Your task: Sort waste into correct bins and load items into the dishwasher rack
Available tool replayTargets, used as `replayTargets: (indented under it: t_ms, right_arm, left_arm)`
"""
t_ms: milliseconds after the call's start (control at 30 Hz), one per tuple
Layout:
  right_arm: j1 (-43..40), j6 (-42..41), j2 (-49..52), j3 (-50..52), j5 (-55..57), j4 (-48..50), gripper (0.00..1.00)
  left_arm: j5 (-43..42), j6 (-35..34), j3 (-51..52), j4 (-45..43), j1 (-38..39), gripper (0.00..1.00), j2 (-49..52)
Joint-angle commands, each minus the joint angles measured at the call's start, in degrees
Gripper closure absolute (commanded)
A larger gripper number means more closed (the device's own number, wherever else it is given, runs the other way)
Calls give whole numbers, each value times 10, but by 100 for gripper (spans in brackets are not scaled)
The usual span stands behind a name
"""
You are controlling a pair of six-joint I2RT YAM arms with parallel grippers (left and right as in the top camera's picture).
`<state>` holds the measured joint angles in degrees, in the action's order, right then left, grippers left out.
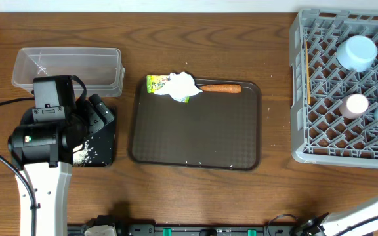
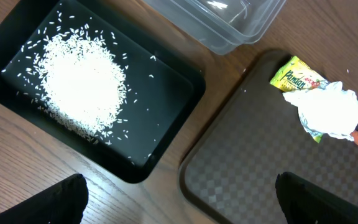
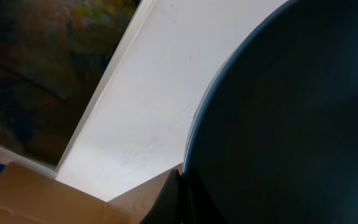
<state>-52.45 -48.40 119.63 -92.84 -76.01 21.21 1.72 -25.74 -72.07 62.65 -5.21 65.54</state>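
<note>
My left gripper [image 2: 179, 199] is open and empty. It hovers over the gap between the black tray [image 2: 166, 93] and the brown serving tray [image 2: 247, 168]. Loose white rice [image 2: 79, 81] lies piled in the black tray. The yellow-green wrapper [image 1: 155, 83], white tissue [image 1: 181, 85] and carrot [image 1: 220, 88] lie together at the serving tray's far edge. The clear tub [image 1: 67, 65] stands behind the black tray. My right gripper [image 3: 182, 199] is shut on the rim of the dark blue plate [image 3: 291, 112], off the table's front right. The grey rack [image 1: 300, 131] holds a light blue bowl [image 1: 357, 52], cups [image 1: 355, 105] and chopsticks [image 1: 306, 65].
The brown serving tray [image 1: 195, 131] sits mid-table between the bins and the rack. The right arm's link [image 1: 373, 210] enters at the bottom right corner. A cardboard box [image 3: 30, 199] and a white panel [image 3: 142, 93] show behind the plate in the right wrist view.
</note>
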Motion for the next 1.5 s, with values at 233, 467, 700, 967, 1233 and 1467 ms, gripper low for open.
replayTargets:
  t_ms: [233, 467, 700, 967, 1233, 1467]
  right_arm:
    - [46, 48, 21, -2, 13, 3, 99]
    - [32, 48, 30, -2, 29, -19, 99]
    - [-6, 48, 30, -2, 6, -45, 99]
    - [-37, 48, 30, -2, -23, -51, 99]
    - [-40, 49, 30, -2, -34, -69, 83]
    - [-44, 52, 30, -2, -42, -73, 83]
  left_arm:
    - [5, -5, -9, 1, -3, 1, 0]
    - [5, -5, -9, 1, -3, 1, 0]
    - [5, -5, -9, 1, -3, 1, 0]
    - [5, -5, -9, 1, -3, 1, 0]
    - [5, -5, -9, 1, -3, 1, 0]
    - [5, -5, -9, 1, -3, 1, 0]
